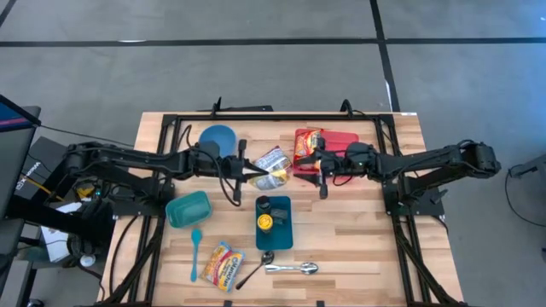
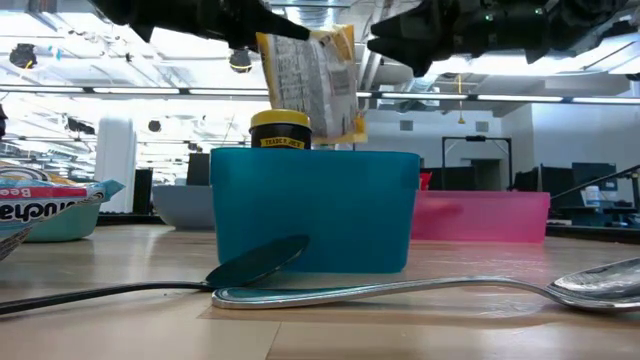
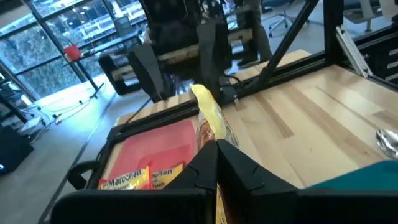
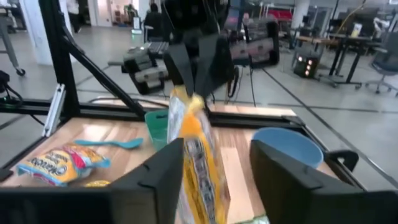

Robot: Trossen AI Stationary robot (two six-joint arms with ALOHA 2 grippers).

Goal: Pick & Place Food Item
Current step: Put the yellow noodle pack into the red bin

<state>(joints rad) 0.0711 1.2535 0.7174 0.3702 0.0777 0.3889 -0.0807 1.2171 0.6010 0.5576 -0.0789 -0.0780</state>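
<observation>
Centre of high view: left gripper (image 1: pixel 253 175) pinches the snack bag (image 1: pixel 273 167) tight, held in air. Right gripper (image 1: pixel 322 166) has fingers apart, bag's edge between them in right wrist view. Bag's bottom is cut off there.

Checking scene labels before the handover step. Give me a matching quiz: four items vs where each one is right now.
Items:
1. yellow snack bag
2. red noodle packet
3. yellow-lidded jar
4. light blue spoon

Places:
A. in the teal rectangular tray
B. on the pink tray
C. lying on the bare table, near the front edge
D. in the air, pinched by the left gripper, the open right gripper around its other end

Pairs: 1-D, 2-B, 3-A, 4-C
</observation>
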